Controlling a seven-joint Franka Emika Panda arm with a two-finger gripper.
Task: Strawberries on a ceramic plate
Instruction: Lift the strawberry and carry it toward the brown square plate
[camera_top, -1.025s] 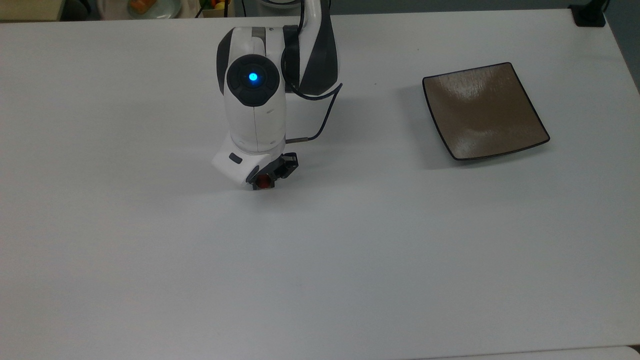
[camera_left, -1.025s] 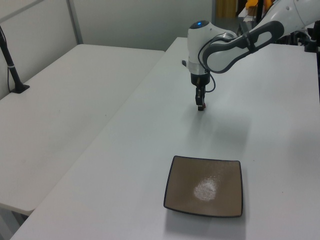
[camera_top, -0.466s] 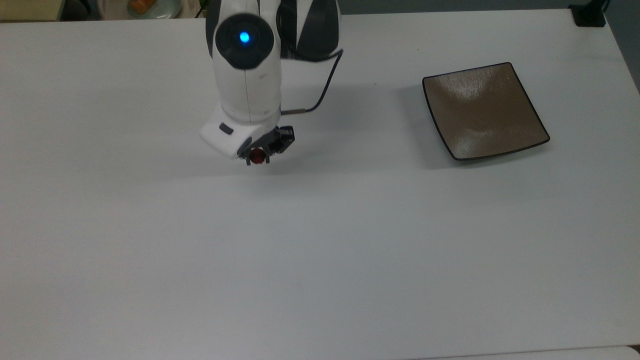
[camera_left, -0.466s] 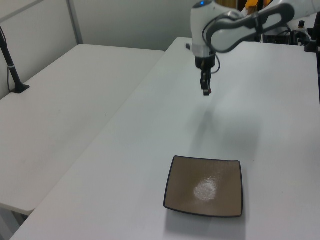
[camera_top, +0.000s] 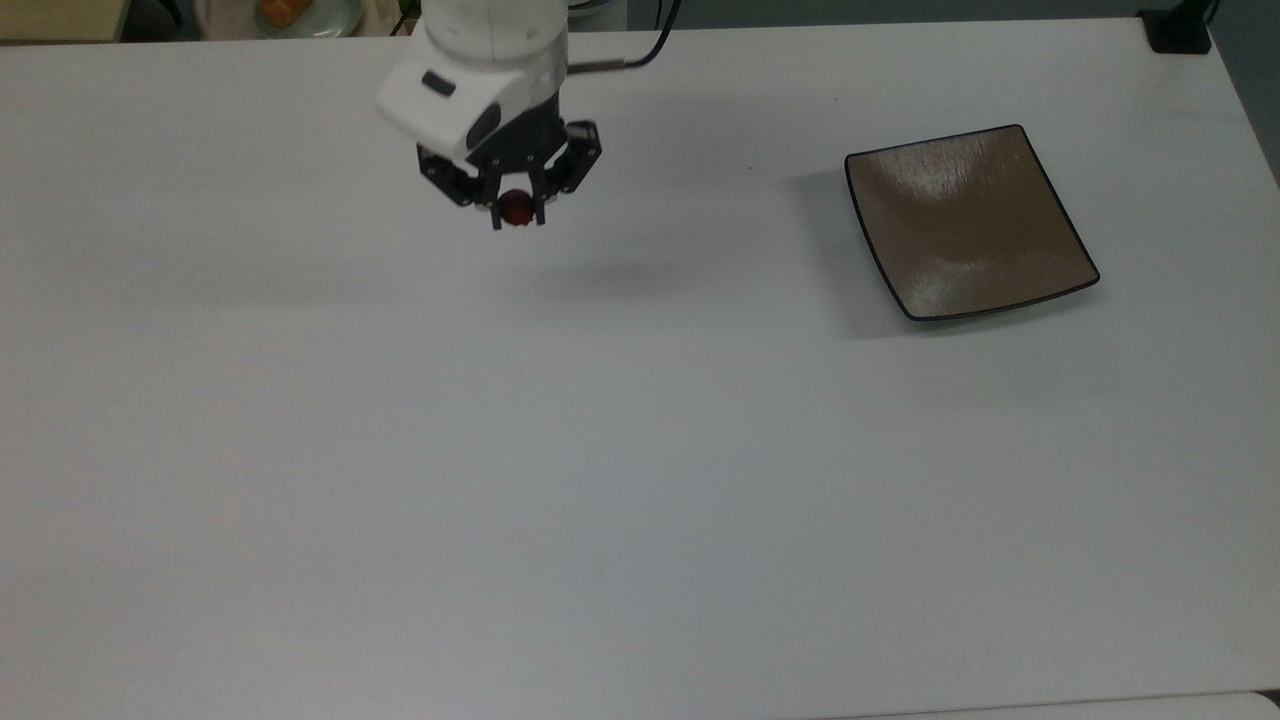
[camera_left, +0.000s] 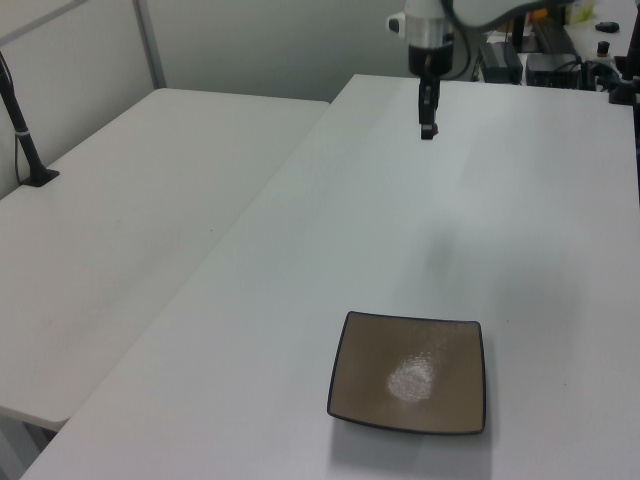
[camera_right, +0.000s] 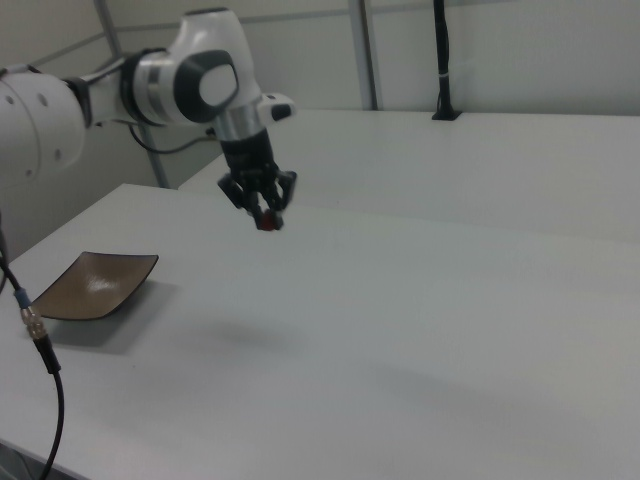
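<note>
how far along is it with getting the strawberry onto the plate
Done: the gripper has the strawberry pinched and lifted clear of the table. In hand: it hangs in the air, well off to the top view's left of the plate. Left: carry it over and release; the plate is bare.

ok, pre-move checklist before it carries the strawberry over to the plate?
1. Grip: gripper shut on the strawberry, berry red between the fingertips: ok.
2. Lift: berry hangs clear above the table, its shadow cast apart from it in the right view: ok.
3. Target: ceramic plate is bare, nothing in it: ok.
4. Path: bare tabletop between gripper and plate in the top view: ok.
5. Plate seating: flat on the table, away from the edge in the left view: ok.
6. Grip firmness: cannot tell.
</note>
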